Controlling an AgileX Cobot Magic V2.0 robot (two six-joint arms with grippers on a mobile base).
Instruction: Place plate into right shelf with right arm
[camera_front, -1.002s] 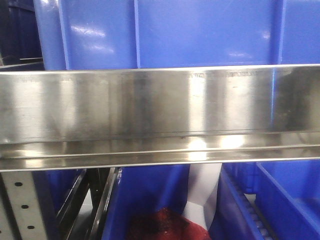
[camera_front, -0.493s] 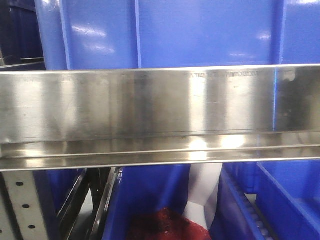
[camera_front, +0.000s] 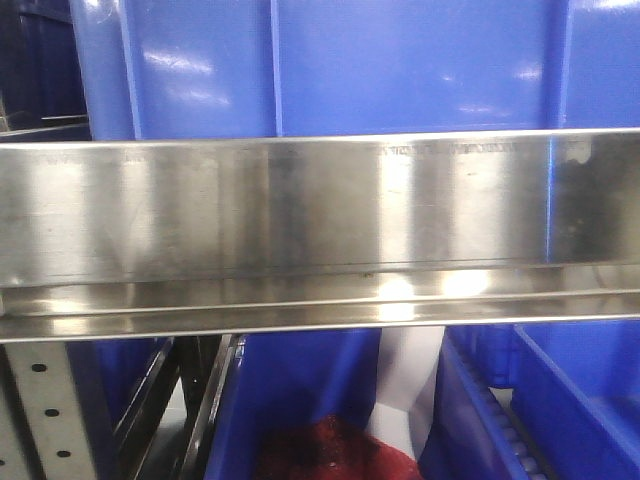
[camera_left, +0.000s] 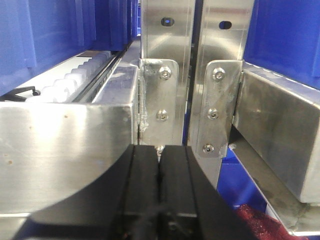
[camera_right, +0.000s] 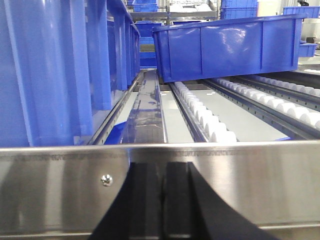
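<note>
Right hand (camera_right: 163, 200): fingers pressed together, holding nothing I can see, just before the shelf (camera_right: 225, 165) rail. Beyond: rollers (camera_right: 205, 117), then blue bin (camera_right: 225, 47). Left hand (camera_left: 159, 195): likewise closed, empty. Plate: unseen.

Light is bright and even in all three views, seemingly from overhead. In the front view the steel front rail (camera_front: 320, 235) carries vertical glare bands and hot white patches near its lower fold, and the blue bin (camera_front: 330, 65) above shows small highlights. The picture is slightly soft and grainy. In both wrist views the black gripper fingers (camera_left: 160, 195) (camera_right: 162, 200) are near, dark and blurred, casting a shadow on the steel (camera_left: 65, 145).
</note>
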